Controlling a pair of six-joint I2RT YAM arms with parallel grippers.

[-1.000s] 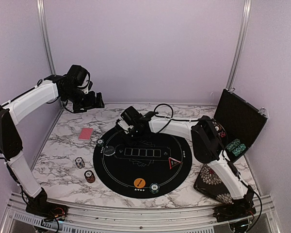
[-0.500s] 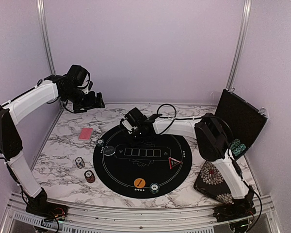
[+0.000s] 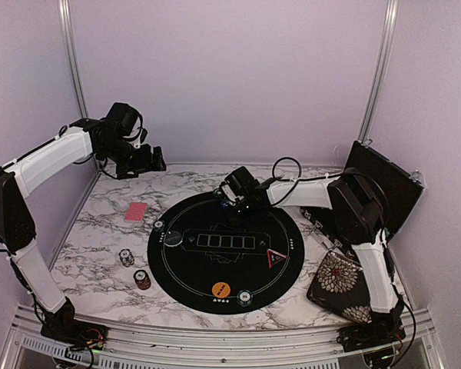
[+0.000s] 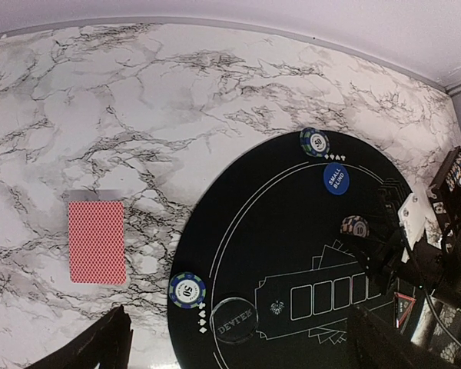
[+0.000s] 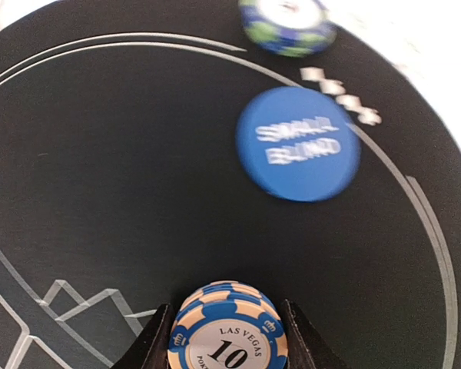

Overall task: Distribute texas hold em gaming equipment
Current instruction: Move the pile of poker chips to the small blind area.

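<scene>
Above mat near rim, right jaws pinching chip stack, blue button beside, left jaws spread

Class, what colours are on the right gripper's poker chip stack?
The poker chip stack is blue and cream; right wrist view.

Your top view looks down from behind the arm bases over the whole marble table. Your left wrist looks down from high at far left; your right wrist sits close above the round black mat. Both share the blue Small Blind button.
</scene>
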